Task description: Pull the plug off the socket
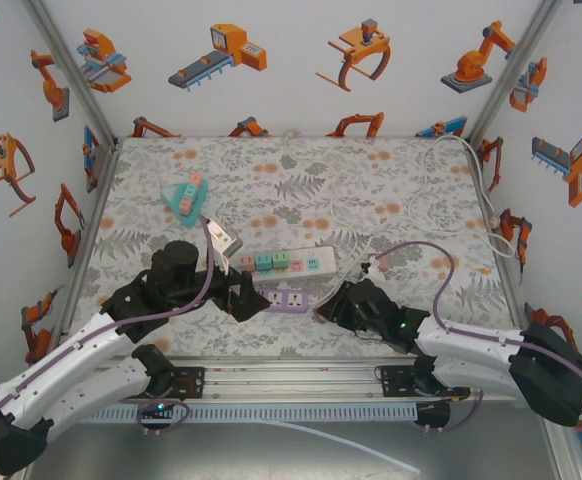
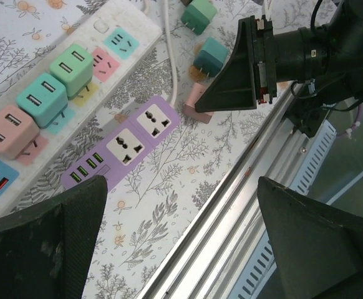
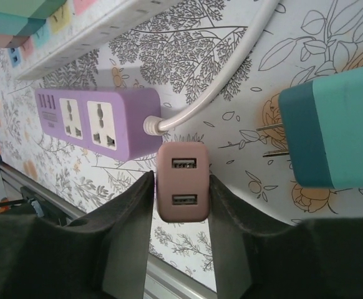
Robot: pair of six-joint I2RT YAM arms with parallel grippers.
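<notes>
A white power strip (image 1: 316, 262) lies mid-table with a pink plug (image 2: 7, 132), a teal plug (image 2: 41, 99) and a green plug (image 2: 72, 65) seated in it. Before it lies a purple strip (image 1: 293, 298), its sockets bare. My right gripper (image 3: 181, 187) is opening around a mauve USB plug (image 3: 181, 182) just off the purple strip's (image 3: 97, 118) cable end, low over the mat. My left gripper (image 2: 181, 212) hangs wide open with nothing between its fingers, over the table beside the purple strip (image 2: 128, 143).
A loose teal plug (image 3: 337, 134) lies prongs-out to the right of the mauve one, and a loose green plug (image 2: 198, 14) beyond it. A metal rail (image 2: 256, 187) runs along the near edge. A teal dish of blocks (image 1: 184, 195) sits at the back left.
</notes>
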